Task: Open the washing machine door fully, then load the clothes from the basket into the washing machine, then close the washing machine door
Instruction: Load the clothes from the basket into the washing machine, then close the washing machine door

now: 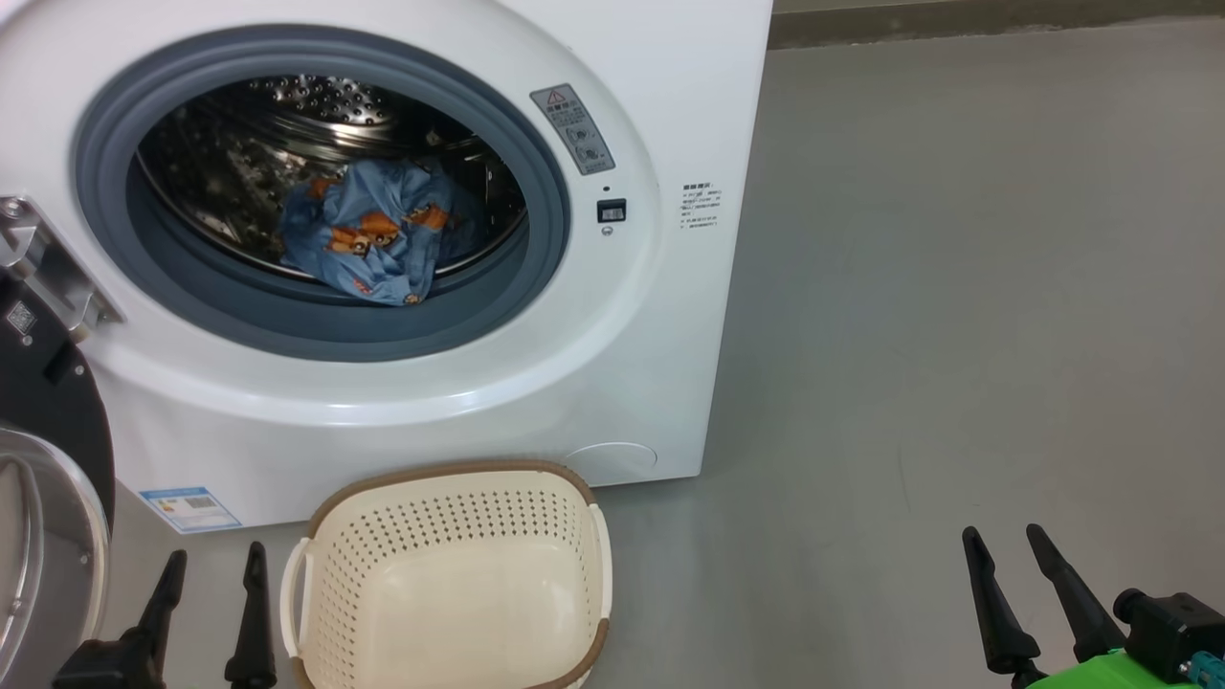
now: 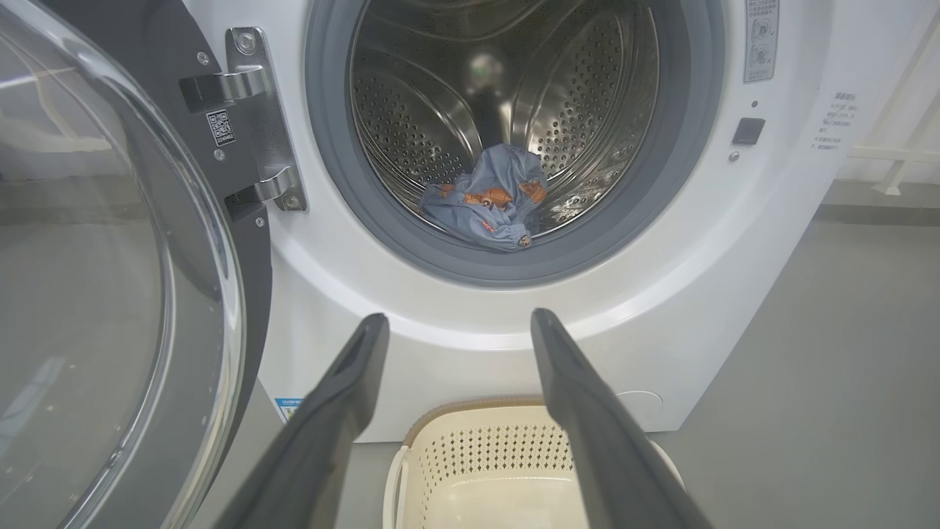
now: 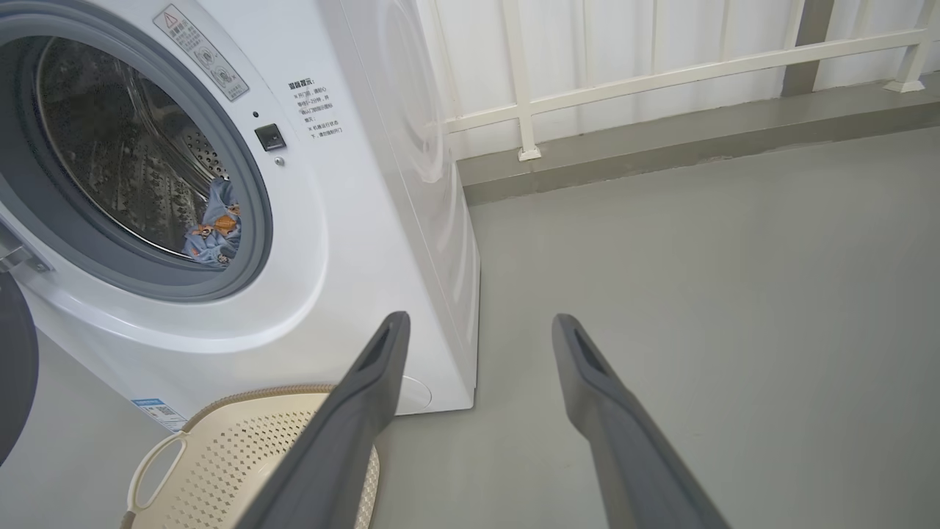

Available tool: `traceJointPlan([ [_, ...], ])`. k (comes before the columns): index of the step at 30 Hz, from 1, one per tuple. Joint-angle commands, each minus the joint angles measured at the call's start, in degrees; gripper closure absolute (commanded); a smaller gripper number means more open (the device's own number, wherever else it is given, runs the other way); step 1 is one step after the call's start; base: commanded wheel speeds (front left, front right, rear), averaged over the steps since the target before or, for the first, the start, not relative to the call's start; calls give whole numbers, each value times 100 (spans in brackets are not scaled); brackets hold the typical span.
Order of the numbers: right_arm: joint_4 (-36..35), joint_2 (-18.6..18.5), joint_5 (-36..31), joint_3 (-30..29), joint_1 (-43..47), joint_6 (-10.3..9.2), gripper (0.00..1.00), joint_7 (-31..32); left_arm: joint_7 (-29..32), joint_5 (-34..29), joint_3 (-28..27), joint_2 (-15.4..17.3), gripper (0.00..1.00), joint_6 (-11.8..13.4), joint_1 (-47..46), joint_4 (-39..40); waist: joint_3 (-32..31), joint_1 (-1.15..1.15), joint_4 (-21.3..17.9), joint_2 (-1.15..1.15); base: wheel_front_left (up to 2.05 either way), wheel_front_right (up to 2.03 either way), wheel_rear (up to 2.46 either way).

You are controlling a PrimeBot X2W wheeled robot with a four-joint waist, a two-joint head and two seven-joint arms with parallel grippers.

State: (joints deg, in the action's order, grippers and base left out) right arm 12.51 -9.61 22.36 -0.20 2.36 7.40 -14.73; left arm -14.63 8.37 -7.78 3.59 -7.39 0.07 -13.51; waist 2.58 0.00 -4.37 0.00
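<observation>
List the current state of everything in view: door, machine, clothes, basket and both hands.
door: open, swung to the left
washing machine: drum loaded
clothes: blue printed bundle lying in the drum
basket: upright on the floor, looks empty
left hand: open, empty
right hand: open, empty

This looks like a laundry corner in a plain utility space. A white front-loading washing machine [image 1: 632,364] fills the upper left, standing on a bare grey floor [image 1: 957,287]. A white railing [image 3: 661,76] crosses the top of the right wrist view.
</observation>
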Motion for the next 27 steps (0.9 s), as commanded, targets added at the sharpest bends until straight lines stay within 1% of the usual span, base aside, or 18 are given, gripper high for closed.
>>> traceJointPlan([
  [1, -159, -79, 56, 108, -36, 9, 0, -27, -37, 2, -212, 73, 0, -10, -115, 168, 10, 0, 3, 0, 0, 0, 0],
  [12, -173, -63, 54, 103, -66, 9, 0, -27, -37, 58, -215, 66, 0, -10, -132, 146, 54, 0, 8, 0, -1, 1, 0],
  [16, -181, -57, 51, 97, -92, 9, 0, -27, -37, 75, -214, 71, 0, -10, -161, 135, 93, 0, 5, 0, -45, 45, 0],
  [21, -181, -49, 44, 78, -112, 9, 0, -27, -37, 95, -193, 77, 0, -10, -183, 139, 117, 0, 6, 0, -106, 106, 0],
  [27, -183, -56, 47, 69, -119, 9, 0, -27, -37, 155, -159, 79, 0, -10, -193, 118, 126, 0, 11, 0, -170, 169, 1],
])
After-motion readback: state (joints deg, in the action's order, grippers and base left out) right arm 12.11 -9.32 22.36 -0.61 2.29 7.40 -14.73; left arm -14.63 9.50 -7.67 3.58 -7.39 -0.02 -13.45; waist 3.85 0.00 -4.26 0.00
